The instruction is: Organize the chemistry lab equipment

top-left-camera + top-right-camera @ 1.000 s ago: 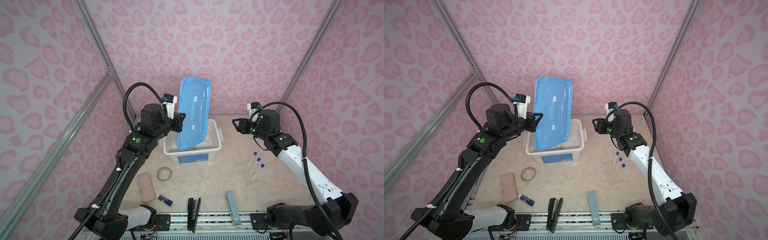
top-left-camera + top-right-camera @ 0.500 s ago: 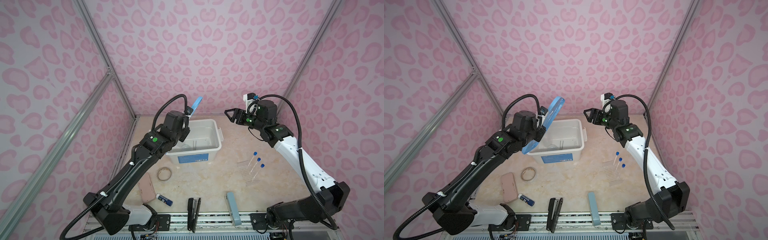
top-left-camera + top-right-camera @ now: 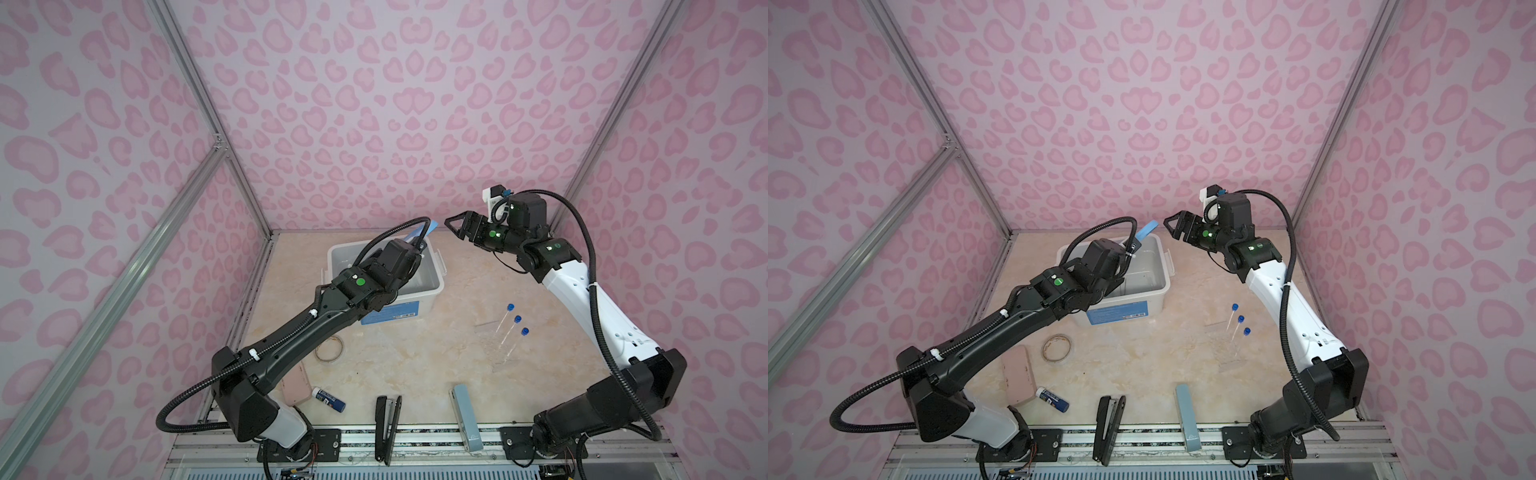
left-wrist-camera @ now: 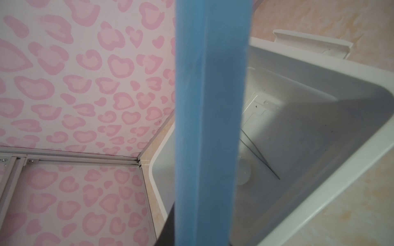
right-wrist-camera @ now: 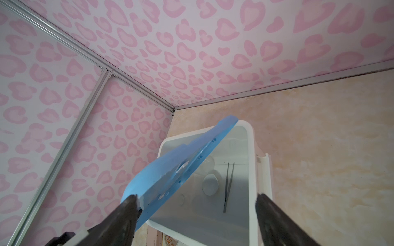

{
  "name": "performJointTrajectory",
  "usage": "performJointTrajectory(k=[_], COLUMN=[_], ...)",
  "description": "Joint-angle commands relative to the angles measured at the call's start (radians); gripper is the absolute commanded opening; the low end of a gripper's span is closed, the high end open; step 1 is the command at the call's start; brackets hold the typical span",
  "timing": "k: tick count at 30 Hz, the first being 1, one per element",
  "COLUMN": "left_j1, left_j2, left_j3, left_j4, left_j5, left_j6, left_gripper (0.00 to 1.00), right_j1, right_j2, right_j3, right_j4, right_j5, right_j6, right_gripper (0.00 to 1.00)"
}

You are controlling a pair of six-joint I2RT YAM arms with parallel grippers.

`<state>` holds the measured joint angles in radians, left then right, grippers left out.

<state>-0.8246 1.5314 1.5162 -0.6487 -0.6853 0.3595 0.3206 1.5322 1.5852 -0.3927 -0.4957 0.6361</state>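
My left gripper [image 3: 417, 246] is shut on a blue lid [image 3: 420, 232] and holds it tilted over the far side of the white bin [image 3: 432, 286]. In the left wrist view the lid's edge [image 4: 211, 106] runs down between the jaws. My right gripper [image 3: 454, 227] hangs open and empty above the bin's far right corner; in its wrist view the lid [image 5: 181, 166] passes close to one finger [image 5: 128, 210]. Inside the bin [image 5: 251, 159] lie thin tweezers [image 5: 228, 187] and a small white dish [image 5: 210, 184]. Three blue-capped tubes [image 3: 518, 319] lie on the table to the right.
Near the front left are a tape roll [image 3: 329, 351], a pink case [image 3: 295, 388] and a blue glue stick [image 3: 328, 399]. A black stapler [image 3: 387, 428] and a pale-blue stapler [image 3: 465, 415] lie at the front edge. Pink walls close in at the back and sides.
The left arm has moved down and to the right and swung the lid from upright down to a low tilt over the bin's far side. The right gripper has opened wider and moved up and back.
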Motion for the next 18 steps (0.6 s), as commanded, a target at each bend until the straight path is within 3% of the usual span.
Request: performJointTrajectory(k=[1,8,9,11,18], left_j1=[-0.026,-0.083,-0.09,-0.102,-0.137], left_j2=[0.016,0.029,0.031,0.027,0.013], left_j3=[-0.021,-0.058,-0.062,-0.07,-0.14], left_j4=[0.021,0.024,0.017,0.005,0.025], left_j5=[-0.076,-0.101,-0.101,-0.083,-0.055], left_j6=[0.024,-0.003,-0.018,-0.039,-0.099], left_gripper=[0.24,0.35,0.45,0.53,0.61], right_j1=[0.001,0.008,0.01,0.01,0.02], right_j2=[0.016,0.028,0.025,0.016,0.002], right_j3=[0.008,-0.033,-0.054,-0.089,-0.241], right_j4=[0.031,0.016,0.022,0.04,0.161], right_j5=[-0.032,-0.03,-0.031,-0.033,-0.118], right_j6=[0.011,0.014,0.017,0.023,0.072], right_gripper=[0.87,0.85,0.84,0.84,0.76])
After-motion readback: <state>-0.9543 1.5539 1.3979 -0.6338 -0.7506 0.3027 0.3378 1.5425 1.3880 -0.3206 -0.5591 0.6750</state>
